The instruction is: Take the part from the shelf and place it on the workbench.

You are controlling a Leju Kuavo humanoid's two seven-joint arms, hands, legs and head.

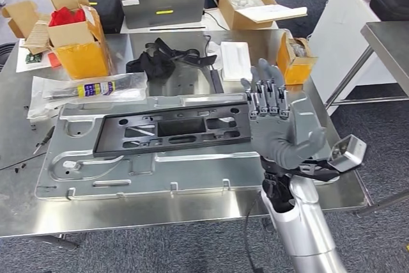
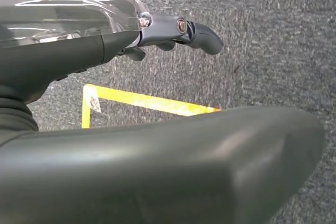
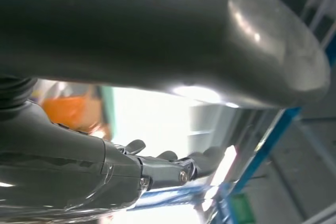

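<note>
A: Where is the part (image 1: 172, 133) now?

B: On the workbench (image 1: 144, 212); a black slotted frame lying flat on a silver stamped panel (image 1: 144, 171), its long axis running left to right across the head view; it looks already placed, so I judge the task near its end.

A: And the right hand (image 1: 282, 126)?

B: Raised at the part's right end, fingers straight and apart, holding nothing; the part lies to the left of the fingers (image 1: 266, 91), with its end right by the hand; I cannot tell whether they touch.

A: The left hand (image 2: 174, 29)?

B: Hanging over grey carpet with a yellow floor line (image 2: 150, 101) below; fingers stretched out, nothing in them; so the right hand is the nearer 1 by far.

A: Room to move?

B: The bench's right edge is just beside the forearm, with carpet beyond it; pulling back towards the robot looks free; ahead stand an orange box (image 1: 295, 57), a white box (image 1: 235, 60) and a black strap (image 1: 159, 59), so I would not reach forward; the panel's near edge sits close to the bench's front edge, so a sideways knock could shift it.
</note>
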